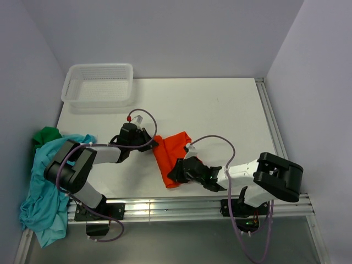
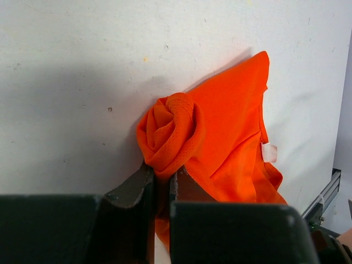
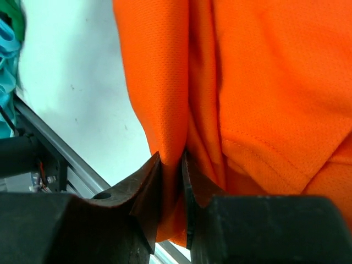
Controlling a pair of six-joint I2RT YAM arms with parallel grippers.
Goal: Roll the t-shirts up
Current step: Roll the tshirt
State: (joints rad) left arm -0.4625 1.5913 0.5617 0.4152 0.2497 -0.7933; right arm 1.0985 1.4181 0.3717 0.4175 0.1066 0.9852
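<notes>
Mid-roll on orange shirt (image 1: 170,154): left gripper (image 2: 161,181) pinching rolled end, right gripper (image 3: 171,176) opening around loose fold. Next guess: left stays still, right lets go and moves toward it.

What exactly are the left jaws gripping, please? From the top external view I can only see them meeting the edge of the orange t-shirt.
Observer: The left jaws are shut on the orange t-shirt, just beneath a tight spiral roll formed at its end.
Operator: Thank you. Are the right jaws holding cloth too?
Observer: No, they are opening around a fold of the same shirt.
Operator: Is any label showing?
Observer: A small white tag sits at the shirt's right edge in the left wrist view.
</notes>
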